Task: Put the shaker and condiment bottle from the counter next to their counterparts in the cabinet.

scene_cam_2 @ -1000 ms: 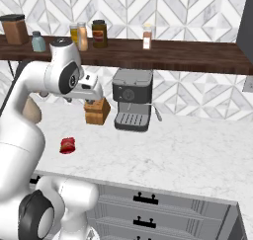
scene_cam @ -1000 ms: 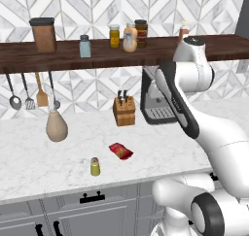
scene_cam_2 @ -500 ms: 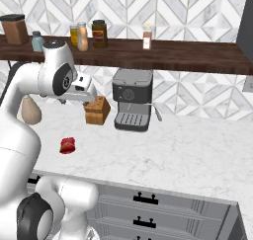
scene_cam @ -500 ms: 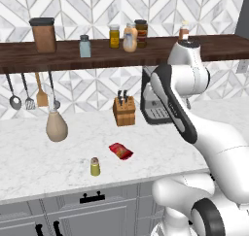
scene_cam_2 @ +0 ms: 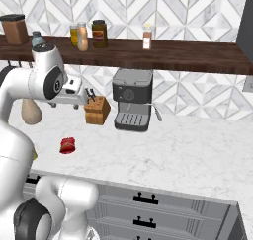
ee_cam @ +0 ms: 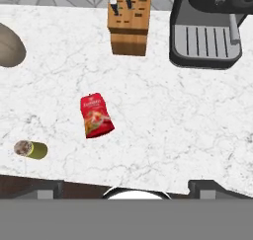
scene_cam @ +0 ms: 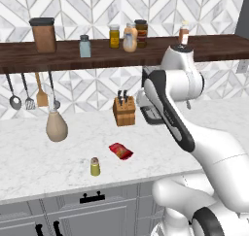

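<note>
Red packet [ee_cam: 96,115] lies flat on the marble desk [ee_cam: 163,120], long axis toward the knife block [ee_cam: 129,20], shaker [ee_cam: 31,149] beside it; gripper high above, opening not discernible.

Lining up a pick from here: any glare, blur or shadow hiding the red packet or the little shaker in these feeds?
Left base view: slightly soft, but the red packet and shaker read clearly, lighting even, faint shadows. Right base view: the packet is clear; the arm hides most of the shaker. Hand view: sharpest, no glare on counter; gripper state unclear.
</note>
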Robot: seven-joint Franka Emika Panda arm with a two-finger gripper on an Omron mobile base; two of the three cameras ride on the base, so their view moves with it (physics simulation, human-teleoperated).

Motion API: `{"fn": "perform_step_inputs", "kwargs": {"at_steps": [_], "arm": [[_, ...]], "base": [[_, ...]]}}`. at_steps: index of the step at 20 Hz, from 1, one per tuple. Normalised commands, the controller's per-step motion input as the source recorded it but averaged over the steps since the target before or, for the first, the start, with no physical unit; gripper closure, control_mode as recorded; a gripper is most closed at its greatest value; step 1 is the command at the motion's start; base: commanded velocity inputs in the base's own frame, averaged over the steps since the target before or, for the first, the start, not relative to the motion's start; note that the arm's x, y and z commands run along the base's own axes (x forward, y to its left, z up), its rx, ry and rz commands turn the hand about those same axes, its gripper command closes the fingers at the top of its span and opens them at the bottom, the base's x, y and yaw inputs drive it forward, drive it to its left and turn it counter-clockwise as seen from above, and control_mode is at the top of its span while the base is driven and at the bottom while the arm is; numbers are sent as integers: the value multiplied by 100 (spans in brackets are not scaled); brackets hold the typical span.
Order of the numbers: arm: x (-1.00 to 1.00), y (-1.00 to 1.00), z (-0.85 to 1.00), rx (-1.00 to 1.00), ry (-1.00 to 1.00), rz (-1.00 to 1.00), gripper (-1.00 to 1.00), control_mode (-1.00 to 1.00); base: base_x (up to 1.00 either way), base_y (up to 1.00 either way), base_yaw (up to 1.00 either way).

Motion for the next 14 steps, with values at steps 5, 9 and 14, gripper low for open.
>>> {"fn": "perform_step_inputs", "kwargs": {"at_steps": [5, 9, 14], "arm": [[0, 37, -12, -1, 0, 8, -100, -100], [0, 42, -12, -5, 0, 8, -100, -100], [1, 36, -13, -3, 0, 7, -100, -100]], "base": [[0, 0, 0], [0, 0, 0], [0, 0, 0]]}}
